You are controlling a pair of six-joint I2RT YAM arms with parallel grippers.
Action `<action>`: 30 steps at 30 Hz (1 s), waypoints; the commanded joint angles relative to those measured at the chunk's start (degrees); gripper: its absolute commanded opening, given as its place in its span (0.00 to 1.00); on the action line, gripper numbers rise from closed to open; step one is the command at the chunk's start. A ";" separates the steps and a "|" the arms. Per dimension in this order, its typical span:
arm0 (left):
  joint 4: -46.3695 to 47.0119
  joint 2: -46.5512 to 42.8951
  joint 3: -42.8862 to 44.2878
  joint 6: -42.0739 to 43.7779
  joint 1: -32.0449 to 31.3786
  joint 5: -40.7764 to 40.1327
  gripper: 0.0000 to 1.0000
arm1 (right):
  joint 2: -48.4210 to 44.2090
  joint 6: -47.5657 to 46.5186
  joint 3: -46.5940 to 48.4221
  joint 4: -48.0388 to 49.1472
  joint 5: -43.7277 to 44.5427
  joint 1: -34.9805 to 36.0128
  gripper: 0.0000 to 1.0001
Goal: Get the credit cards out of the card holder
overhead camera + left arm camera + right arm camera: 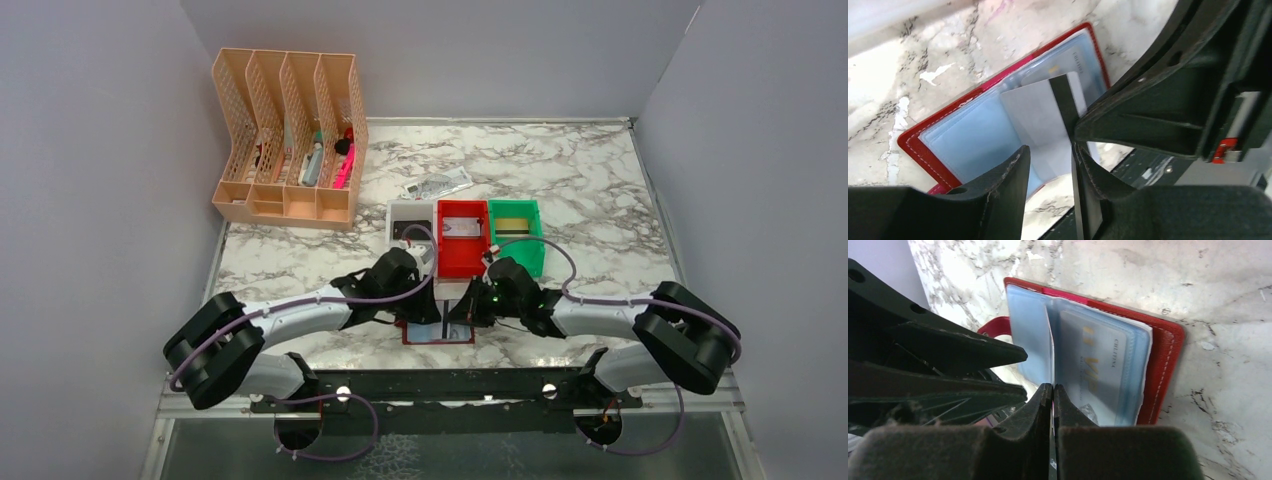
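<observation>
L gripper (1048, 185) jaws spread astride silver card (1035, 112) jutting from card holder (913, 146); R gripper (1053, 402) pinches 1 clear sleeve (1050, 352). Close squarely on card, pull along sleeve.

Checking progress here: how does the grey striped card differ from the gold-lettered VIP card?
The grey card shows a black stripe and lies bare, seemingly pulled partway out; the VIP card shows gold lettering and sits inside its bluish sleeve. Both are pale and in the red card holder.
</observation>
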 commanded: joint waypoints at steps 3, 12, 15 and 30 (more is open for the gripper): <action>0.84 5.02 -2.34 -0.50 -0.67 -0.90 0.30 | 3.03 2.12 -0.52 -0.29 -0.03 -0.60 0.11; 0.90 5.65 -3.44 -0.93 -1.56 -2.62 0.21 | 4.66 4.67 -2.44 6.79 -3.11 -0.80 0.17; 0.81 5.62 -3.70 -0.89 -1.53 -2.63 0.21 | 5.42 5.03 -2.77 9.08 -4.25 -0.78 0.18; -3.54 1.43 -2.17 0.32 -1.62 -6.87 0.23 | 0.01 2.64 -2.56 0.80 1.97 -0.81 0.01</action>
